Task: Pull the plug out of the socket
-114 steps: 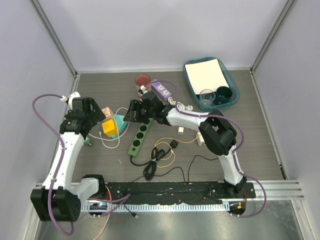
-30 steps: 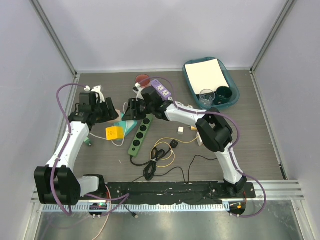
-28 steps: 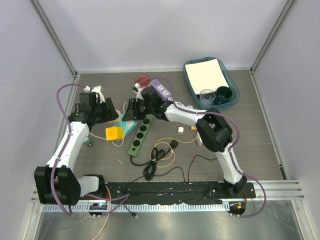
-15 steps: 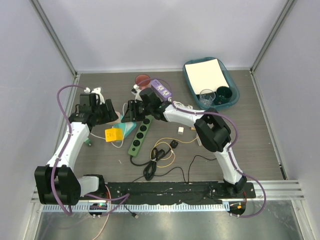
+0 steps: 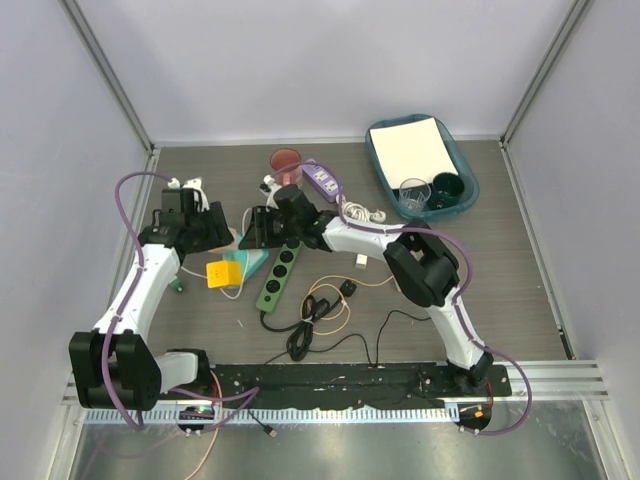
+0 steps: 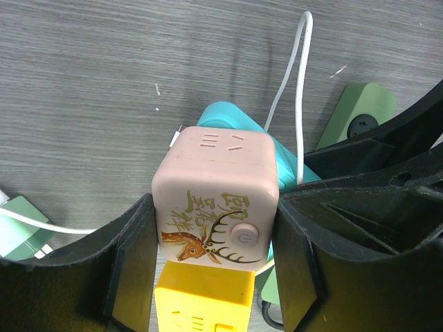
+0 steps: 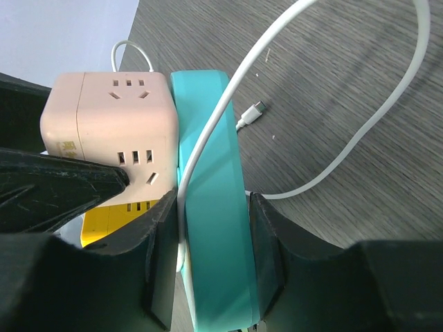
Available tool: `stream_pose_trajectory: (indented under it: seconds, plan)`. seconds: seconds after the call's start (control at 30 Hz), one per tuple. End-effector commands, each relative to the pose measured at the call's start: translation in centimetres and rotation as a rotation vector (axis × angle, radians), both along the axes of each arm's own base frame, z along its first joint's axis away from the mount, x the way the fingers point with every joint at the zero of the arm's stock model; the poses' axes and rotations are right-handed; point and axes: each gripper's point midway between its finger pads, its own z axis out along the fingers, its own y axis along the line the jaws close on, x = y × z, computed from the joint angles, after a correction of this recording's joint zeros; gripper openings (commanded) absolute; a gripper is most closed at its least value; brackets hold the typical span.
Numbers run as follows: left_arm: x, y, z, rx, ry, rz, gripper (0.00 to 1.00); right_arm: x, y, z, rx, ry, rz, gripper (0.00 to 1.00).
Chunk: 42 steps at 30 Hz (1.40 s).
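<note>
Three pale walls [image 5: 300,60] are boxing in a grey wood-grain surface [image 5: 510,290], and it is carrying plenty. A teal tray [image 5: 471,178] is sitting at the back right with white paper [image 5: 412,145], a clear glass [image 5: 413,193] and a dark cup [image 5: 446,186] in it. A red cup [image 5: 287,160] and a purple strip [image 5: 323,179] are sitting mid-back, and black and yellow cables [image 5: 318,308] are tangling near the front.

Both arms are meeting left of centre. The left arm [image 5: 135,290] is rising along the left edge and bending its wrist inward. The right arm [image 5: 362,236] is stretching low across the middle, reaching leftward.

The left jaws are clamping a pink cube [image 6: 216,200] by two opposite sides, deer print facing the wrist camera, with a yellow cube [image 6: 204,308] showing just beside it. The right jaws are squeezing the teal plug [image 7: 211,207] across its narrow width, and the pink cube is pressing flat against its side.

The green power strip [image 5: 280,272] is lying flat just right of that plug, angling toward the front left. Whether the two are touching, I cannot tell.

Compared with half a second ago, the right wrist is sitting slightly further left. The yellow cube is lying slightly closer to the front edge.
</note>
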Motion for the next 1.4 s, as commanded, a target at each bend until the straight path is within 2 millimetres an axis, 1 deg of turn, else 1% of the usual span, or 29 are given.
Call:
stream_pose_trajectory:
  seconds: [0.0, 0.2, 0.3, 0.43, 0.53, 0.6, 0.63, 0.7, 0.77, 0.83, 0.9, 0.97, 1.0, 1.17, 1.2, 1.23, 1.27, 1.3, 1.37]
  plan:
    - [2.1, 0.2, 4.2, -0.009, -0.145, 0.036, 0.0, 2.2, -3.5, -5.7, -0.189, 0.008, -0.174, 0.01]
    - [1.9, 0.8, 4.9, 0.016, -0.161, 0.058, 0.0, 2.7, -3.7, -6.6, -0.213, 0.014, -0.208, 0.01]
    - [1.9, 0.7, 5.3, 0.008, -0.186, 0.06, 0.0, 3.1, -4.0, -7.1, -0.233, 0.012, -0.235, 0.01]
    - [1.9, 0.9, 4.9, 0.013, -0.168, 0.073, 0.0, 3.6, -4.2, -7.4, -0.245, 0.004, -0.261, 0.01]
    - [1.9, 1.1, 4.9, 0.021, -0.17, 0.082, 0.0, 3.6, -4.2, -8.1, -0.244, 0.009, -0.26, 0.01]
    - [1.8, 1.1, 5.0, 0.02, -0.174, 0.082, 0.0, 3.5, -4.6, -8.9, -0.267, 0.006, -0.269, 0.01]
    - [1.9, 1.7, 5.0, 0.042, -0.179, 0.106, 0.0, 3.4, -5.0, -9.3, -0.276, 0.01, -0.274, 0.01]
    - [1.9, 1.9, 4.9, 0.056, -0.178, 0.108, 0.0, 3.4, -5.6, -10.1, -0.29, 0.024, -0.283, 0.01]
    - [1.8, 2.4, 4.6, 0.086, -0.169, 0.116, 0.0, 3.7, -5.8, -10.3, -0.279, 0.033, -0.288, 0.01]
    - [1.8, 2.3, 4.5, 0.084, -0.169, 0.108, 0.0, 3.7, -5.7, -10.1, -0.257, 0.047, -0.272, 0.01]
    - [1.8, 1.6, 4.6, 0.057, -0.177, 0.08, 0.0, 3.5, -5.9, -10.2, -0.256, 0.056, -0.263, 0.01]
    - [1.7, 1.4, 4.7, 0.046, -0.187, 0.075, 0.0, 3.6, -6.2, -10.3, -0.256, 0.06, -0.26, 0.01]
    - [1.8, 0.8, 5.0, 0.021, -0.201, 0.048, 0.0, 3.8, -6.4, -10.3, -0.254, 0.066, -0.261, 0.01]
    - [1.9, 0.3, 5.7, -0.001, -0.225, 0.033, 0.0, 4.2, -7.0, -11.2, -0.262, 0.082, -0.262, 0.01]
    - [1.9, 0.2, 5.9, -0.004, -0.234, 0.029, 0.0, 4.3, -6.9, -11.1, -0.261, 0.078, -0.262, 0.01]
    - [1.9, 0.3, 5.9, -0.003, -0.237, 0.034, 0.0, 4.4, -6.9, -11.2, -0.262, 0.076, -0.262, 0.01]
    - [1.9, 0.4, 6.1, 0.001, -0.243, 0.039, 0.0, 4.3, -6.9, -11.8, -0.269, 0.081, -0.258, 0.01]
    - [2.0, 0.6, 6.0, 0.007, -0.239, 0.043, 0.0, 4.5, -6.7, -11.6, -0.265, 0.076, -0.255, 0.01]
    - [2.0, 0.7, 5.8, 0.012, -0.232, 0.053, 0.0, 4.5, -6.8, -11.9, -0.275, 0.073, -0.256, 0.01]
